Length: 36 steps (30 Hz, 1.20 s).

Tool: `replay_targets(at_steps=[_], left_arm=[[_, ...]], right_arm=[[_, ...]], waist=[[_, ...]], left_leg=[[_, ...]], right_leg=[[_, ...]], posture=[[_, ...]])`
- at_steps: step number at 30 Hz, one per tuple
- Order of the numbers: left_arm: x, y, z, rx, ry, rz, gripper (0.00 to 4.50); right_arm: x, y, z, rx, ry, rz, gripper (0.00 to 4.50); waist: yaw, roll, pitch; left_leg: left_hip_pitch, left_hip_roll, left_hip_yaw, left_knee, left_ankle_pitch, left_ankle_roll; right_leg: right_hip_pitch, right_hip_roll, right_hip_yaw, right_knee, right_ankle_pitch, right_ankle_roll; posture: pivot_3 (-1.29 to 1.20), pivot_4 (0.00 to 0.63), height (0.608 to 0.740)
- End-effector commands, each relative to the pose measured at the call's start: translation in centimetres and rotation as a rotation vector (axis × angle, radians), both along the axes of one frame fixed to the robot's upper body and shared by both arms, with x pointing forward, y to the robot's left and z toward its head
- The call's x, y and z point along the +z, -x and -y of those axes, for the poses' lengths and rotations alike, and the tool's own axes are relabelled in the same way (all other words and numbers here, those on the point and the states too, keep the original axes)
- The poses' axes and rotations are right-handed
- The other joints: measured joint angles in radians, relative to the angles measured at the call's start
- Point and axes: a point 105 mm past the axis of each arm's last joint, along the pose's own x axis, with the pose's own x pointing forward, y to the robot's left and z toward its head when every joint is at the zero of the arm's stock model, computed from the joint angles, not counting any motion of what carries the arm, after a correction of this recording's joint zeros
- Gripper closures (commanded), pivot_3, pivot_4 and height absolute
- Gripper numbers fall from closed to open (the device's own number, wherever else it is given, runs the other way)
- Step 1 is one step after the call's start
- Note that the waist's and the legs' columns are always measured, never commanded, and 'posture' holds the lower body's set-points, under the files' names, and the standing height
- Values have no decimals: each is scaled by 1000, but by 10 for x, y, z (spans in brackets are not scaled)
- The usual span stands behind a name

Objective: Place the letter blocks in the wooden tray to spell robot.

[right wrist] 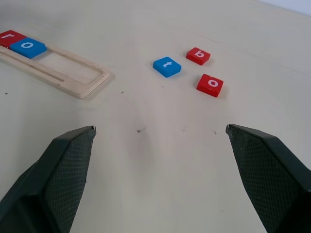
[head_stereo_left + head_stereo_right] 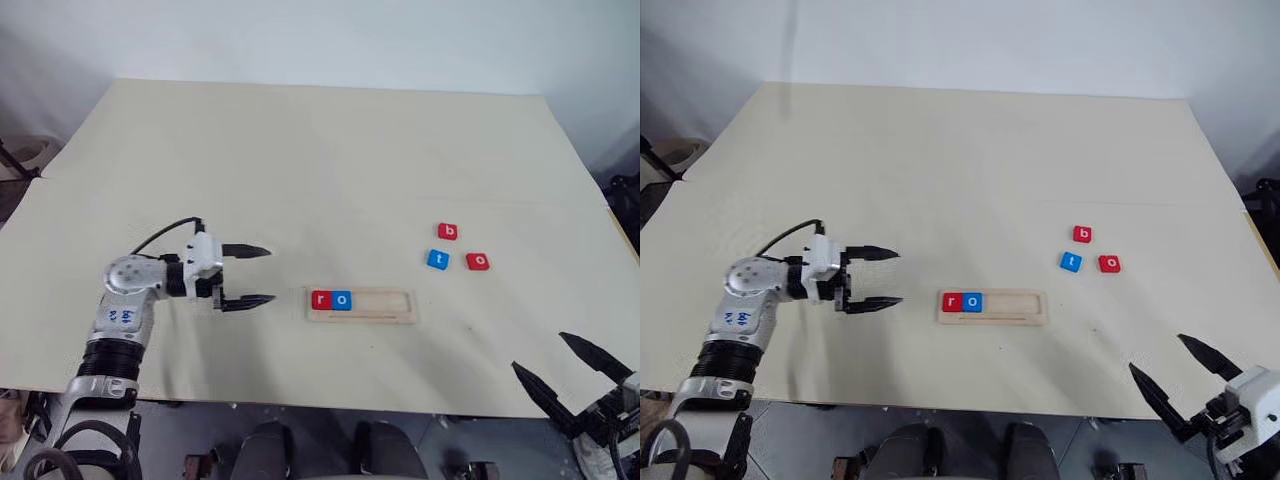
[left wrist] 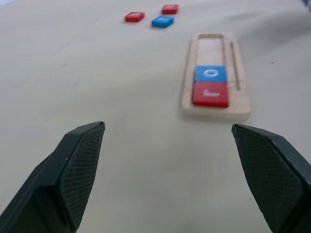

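Two letter blocks, a red r (image 2: 321,299) and a blue o (image 2: 342,299), are seen seated at the left end of the wooden tray (image 2: 385,317), with the remaining three places of its slot left bare. The other three tiles, a red b (image 2: 447,232), a blue t (image 2: 438,260) and a red o (image 2: 477,261), are shown lying loose in a close cluster on the table (image 2: 300,160), beyond the tray's right end and well apart from it. The left gripper (image 2: 247,274) is held just beside the tray's left end with its fingers spread wide and nothing between them; the right gripper (image 2: 567,367) is poised near the table's front edge, likewise open and empty, facing the loose tiles. Trouble is most likely to be caused by the closeness of the cluster: with b wanted next, the neighbouring t or o could be nudged or picked up by mistake, and the word would be misspelled. Because the tiles are thin and flat, a grasp could be missed or a tile tipped on release, and the seated pair may be jostled if the slot's fit is snug, though that fit cannot be judged clearly from these views.
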Motion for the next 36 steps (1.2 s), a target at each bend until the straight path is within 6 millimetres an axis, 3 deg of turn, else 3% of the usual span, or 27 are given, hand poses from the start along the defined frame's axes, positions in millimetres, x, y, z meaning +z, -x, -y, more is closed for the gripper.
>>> replay_targets(at_steps=[1,6,14,20,23,27,36], left_arm=[[1,4,-4,-4,37,-13,60],[12,15,2,-58,97,-29,60],[27,31,19,-106,174,-46,60],[27,36,26,-74,200,-36,60],[26,38,27,-53,213,-34,60],[26,41,27,-36,218,-34,60],[28,41,23,-18,212,-23,60]], right_arm=[[7,-1,0,-6,13,44,0],[8,-20,-10,-7,-30,9,0],[14,-84,-13,-120,-90,-158,0],[22,-138,-15,-225,-141,-155,0],[19,-156,-20,-236,-116,-163,0],[14,-168,-22,-277,-139,-201,0],[24,-170,-27,-289,-108,-223,0]], waist=[[0,0,0],[-2,0,0],[-5,1,0],[-3,1,0],[-2,1,0],[0,1,0],[-4,1,0]], left_leg=[[0,0,0,0,0,0],[0,0,-2,0,0,0],[0,0,-3,1,0,0],[-1,0,-2,1,0,0],[-1,0,-2,1,0,0],[-2,0,-1,1,0,0],[-3,0,2,1,0,0]], right_leg=[[0,0,0,0,0,0],[0,0,0,1,0,0],[0,0,1,2,0,0],[0,0,1,1,0,0],[-1,0,1,1,0,0],[-1,0,1,0,0,0],[-2,0,1,0,0,0]], posture=[[0,150,740],[0,150,740],[0,150,740],[0,150,740],[0,150,740],[0,150,740],[0,150,740]])
